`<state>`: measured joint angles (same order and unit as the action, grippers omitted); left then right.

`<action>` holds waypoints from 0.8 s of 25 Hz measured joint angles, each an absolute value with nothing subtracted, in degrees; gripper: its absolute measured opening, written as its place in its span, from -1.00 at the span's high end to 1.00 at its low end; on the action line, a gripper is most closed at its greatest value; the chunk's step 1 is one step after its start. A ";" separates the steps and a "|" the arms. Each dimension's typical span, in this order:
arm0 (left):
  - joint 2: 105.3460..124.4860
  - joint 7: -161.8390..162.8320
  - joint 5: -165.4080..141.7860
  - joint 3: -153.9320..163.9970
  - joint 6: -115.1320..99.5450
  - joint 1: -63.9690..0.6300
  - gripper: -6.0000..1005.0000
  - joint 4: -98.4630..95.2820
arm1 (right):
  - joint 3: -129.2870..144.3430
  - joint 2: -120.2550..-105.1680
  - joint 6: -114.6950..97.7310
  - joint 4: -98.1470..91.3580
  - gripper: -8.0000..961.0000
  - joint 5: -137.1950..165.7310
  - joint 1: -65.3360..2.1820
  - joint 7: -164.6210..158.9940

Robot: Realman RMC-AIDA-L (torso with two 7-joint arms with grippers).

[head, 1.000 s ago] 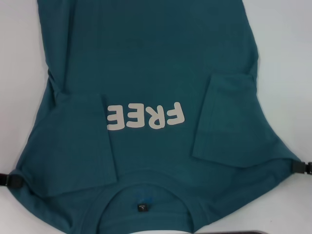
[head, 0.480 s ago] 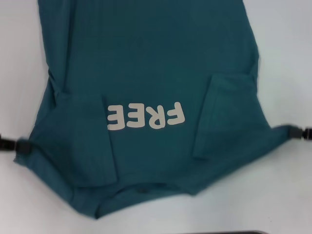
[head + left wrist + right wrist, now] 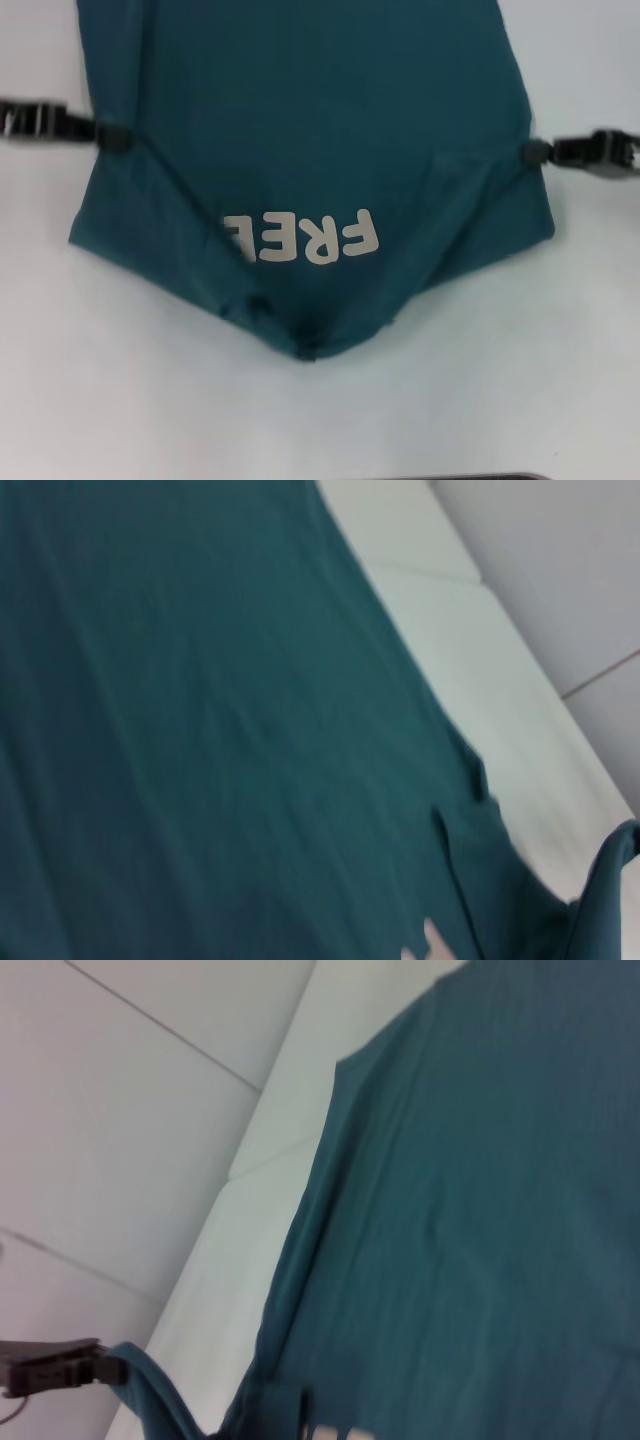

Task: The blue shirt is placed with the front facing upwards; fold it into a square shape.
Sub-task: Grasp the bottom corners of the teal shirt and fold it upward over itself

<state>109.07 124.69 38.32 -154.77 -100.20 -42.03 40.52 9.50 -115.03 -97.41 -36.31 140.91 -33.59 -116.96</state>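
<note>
Collar-end fold in hand: the blue shirt is gripped by left pincer and right pincer, raised; next, level lay-down toward the hem is called for.

The shirt runs off the head view's top edge, so its far hem is unseen. A fold covers the collar and part of the last letter of the print. The left gripper and right gripper look clamped on the fabric edges, though their fingertips are blurred. Both arms are cut off by the side edges.
</note>
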 joint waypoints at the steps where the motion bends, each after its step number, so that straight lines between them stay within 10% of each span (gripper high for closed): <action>1: 108.96 124.75 38.56 -154.64 -99.48 -42.85 0.93 40.52 | 9.50 -115.12 -96.42 -36.26 0.95 140.83 -34.37 -117.18; 20: 105.48 127.13 41.07 -154.61 -87.92 -50.15 0.93 40.08 | 16.39 -113.57 -85.07 -36.04 0.95 130.31 -41.34 -122.86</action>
